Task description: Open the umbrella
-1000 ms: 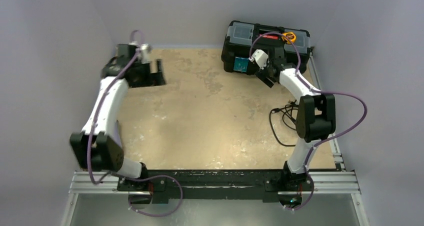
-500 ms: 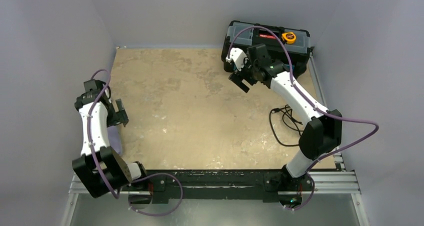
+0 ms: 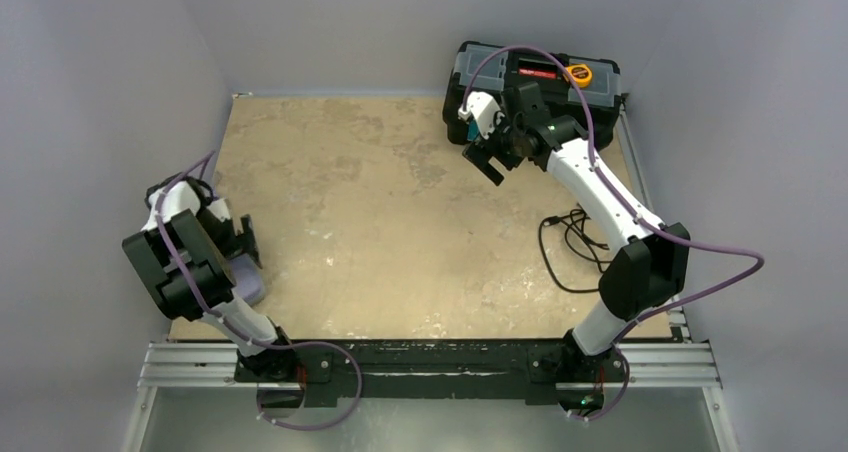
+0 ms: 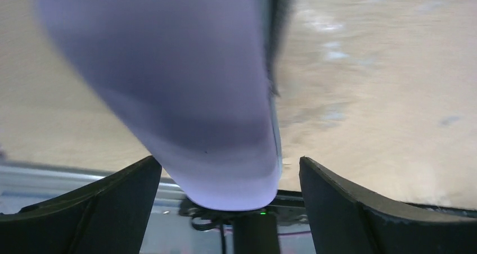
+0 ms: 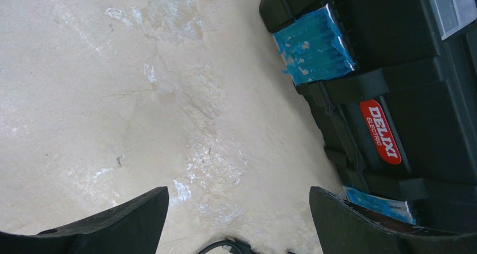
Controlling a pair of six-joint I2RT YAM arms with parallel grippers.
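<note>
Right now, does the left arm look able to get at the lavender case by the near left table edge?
Probably yes: the left gripper hangs close over the lavender case, jaws open to either side of its end, with nothing in between.

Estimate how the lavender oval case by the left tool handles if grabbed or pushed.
The lavender case looks smooth and domed, so it may squirt out of the left tool unless gripped across its middle. The shell holds its curve: probably stiff, not floppy. Low on the table, it should slide rather than tip.
</note>
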